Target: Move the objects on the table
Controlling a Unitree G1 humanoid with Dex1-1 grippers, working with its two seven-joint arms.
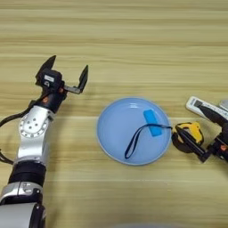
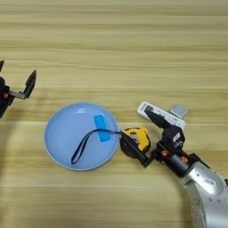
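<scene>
A round light-blue plate lies in the middle of the wooden table. Just off its right rim sits the yellow-and-black tape measure. Its dark blue strap trails across the plate, over a small bright-blue block. My right gripper is open, reaching in from the lower right. The tape measure sits between its fingers, the lower finger lying across its front. My left gripper is open over bare wood, up and left of the plate, holding nothing.
A white remote-like bar lies just behind the right gripper. A small grey piece rests beside it. Bare wood stretches across the far half of the table and along the front.
</scene>
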